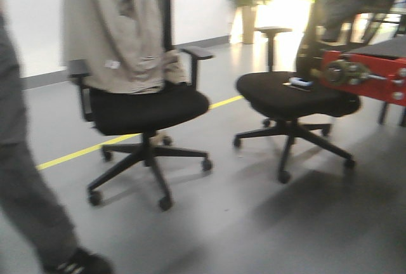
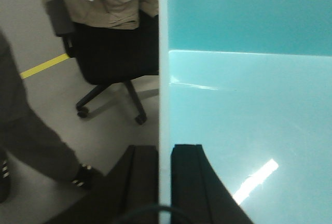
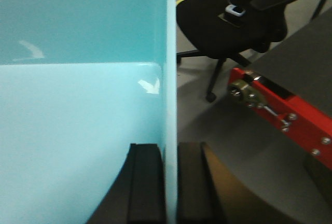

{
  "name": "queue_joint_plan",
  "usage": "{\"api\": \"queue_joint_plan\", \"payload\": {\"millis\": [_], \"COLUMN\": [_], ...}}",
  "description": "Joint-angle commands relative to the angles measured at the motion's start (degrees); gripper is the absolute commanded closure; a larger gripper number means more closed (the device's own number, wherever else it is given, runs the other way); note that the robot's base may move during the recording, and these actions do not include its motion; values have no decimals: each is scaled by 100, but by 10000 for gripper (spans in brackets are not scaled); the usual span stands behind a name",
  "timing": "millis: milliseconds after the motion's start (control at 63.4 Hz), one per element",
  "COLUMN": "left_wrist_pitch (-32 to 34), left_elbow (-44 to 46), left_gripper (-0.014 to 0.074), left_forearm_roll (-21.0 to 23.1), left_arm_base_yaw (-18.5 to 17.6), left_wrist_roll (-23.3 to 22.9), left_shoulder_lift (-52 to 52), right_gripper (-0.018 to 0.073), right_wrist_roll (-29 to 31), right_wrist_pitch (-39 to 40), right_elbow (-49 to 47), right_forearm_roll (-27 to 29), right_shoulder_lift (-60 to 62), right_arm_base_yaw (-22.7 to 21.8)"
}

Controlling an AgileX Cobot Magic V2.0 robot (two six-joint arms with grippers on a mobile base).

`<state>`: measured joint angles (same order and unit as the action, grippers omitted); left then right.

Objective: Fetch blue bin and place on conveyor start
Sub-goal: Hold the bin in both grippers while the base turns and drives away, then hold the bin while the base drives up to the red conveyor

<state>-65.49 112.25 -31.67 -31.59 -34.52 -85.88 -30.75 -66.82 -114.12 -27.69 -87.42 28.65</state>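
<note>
Pale turquoise rectangular plastic bin (image 2: 249, 105) appears held off the floor between both arms. Left gripper (image 2: 165, 185) is clamped on one thin side wall, one black finger inside and one outside. Right gripper (image 3: 170, 185) pinches the opposite wall the same way. The bin fills the right half of the left wrist view and the left half of the right wrist view. It looks empty, with a glossy interior. Conveyor start (image 3: 295, 125), a dark woven belt ending at a glossy red metal frame with silver bolts, sits at the right edge of the right wrist view, near the bin but not under it. In the front view it's at upper right, beside a black office chair (image 1: 295, 93). Handling guess: light, thin walls likely flex, and smooth plastic is slippery, so a wall pinch could slide or twist. Best hold is probably this one, opposite walls at the rim, both sides level. The bin bottom likely has to clear the red edge before lowering onto the belt.
</note>
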Motion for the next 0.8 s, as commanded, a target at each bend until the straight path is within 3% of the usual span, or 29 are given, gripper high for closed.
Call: {"api": "queue_joint_plan", "payload": {"millis": [0,300,789], "left_wrist_pitch": [201,201,201], "left_elbow": [62,62,62], "left_gripper": [708,708,708], "left_forearm_roll": [-195,-523,-590], "left_arm_base_yaw": [-15,-15,-15], "left_wrist_roll": [-25,-25,-25], "left_shoulder_lift": [63,63,63], "right_gripper": [712,712,712], "right_wrist_roll": [22,22,22], "right_wrist_pitch": [174,187,187], "right_elbow": [-68,-68,-68], "right_forearm_roll": [-231,-231,-231], "right_shoulder_lift": [63,63,63], "right_arm_base_yaw": [-9,-9,-9]}}
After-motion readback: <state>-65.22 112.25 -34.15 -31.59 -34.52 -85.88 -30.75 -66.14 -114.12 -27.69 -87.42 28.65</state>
